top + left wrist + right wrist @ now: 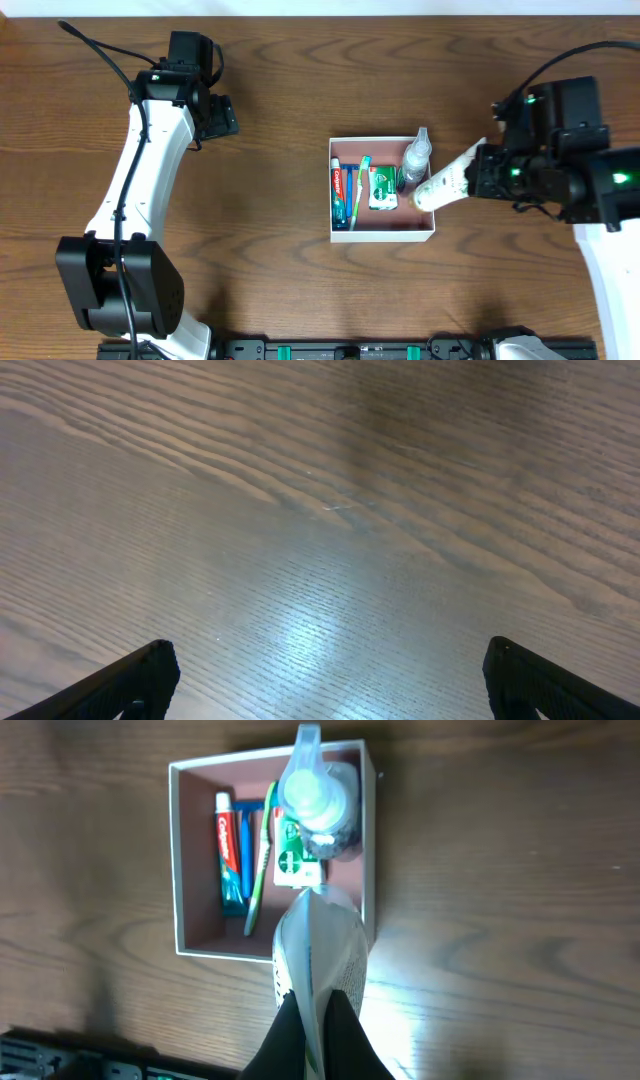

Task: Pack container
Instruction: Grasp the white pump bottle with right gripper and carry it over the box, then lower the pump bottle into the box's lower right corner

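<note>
Packing is well advanced but, in my judgement, not complete. The container (383, 236) stands on the table (300, 60) right of centre, well apart from every edge.

Contents noted:
- a toothpaste tube (340, 194) along the left wall
- a green toothbrush (361, 186) just beside it
- a green-and-white packet (380, 187) near the middle
- a clear spray bottle (415, 160) upright in the far right corner

The right gripper (482, 170) is pressed together on the flat end of a white squeeze tube (445, 183). The tube's cap end hangs over the container's inside, near the right wall; whether it touches cannot be told. This item is not yet inside and is left to be lowered and released.

The left gripper (218, 115) is spread wide and holds nothing, over bare table toward the far left, well apart from the container. No other loose items show outside the container in the overhead view.
</note>
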